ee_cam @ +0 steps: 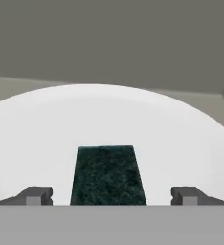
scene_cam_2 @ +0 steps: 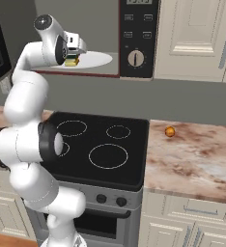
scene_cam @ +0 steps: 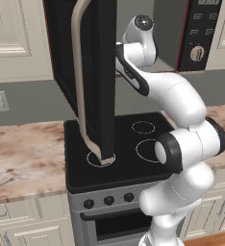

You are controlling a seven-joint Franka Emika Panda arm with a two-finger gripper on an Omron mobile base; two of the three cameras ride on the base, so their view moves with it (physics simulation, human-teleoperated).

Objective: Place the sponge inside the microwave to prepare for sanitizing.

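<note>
spread fingers [ee_cam: 112, 195] flank the sponge [ee_cam: 107, 175], clear of it, on the microwave [scene_cam_2: 134, 38] plate [ee_cam: 109, 124].

I can't read any text from here. The microwave [scene_cam_2: 136, 38] has a display and buttons on its panel, but their markings are too blurred to make out.
</note>
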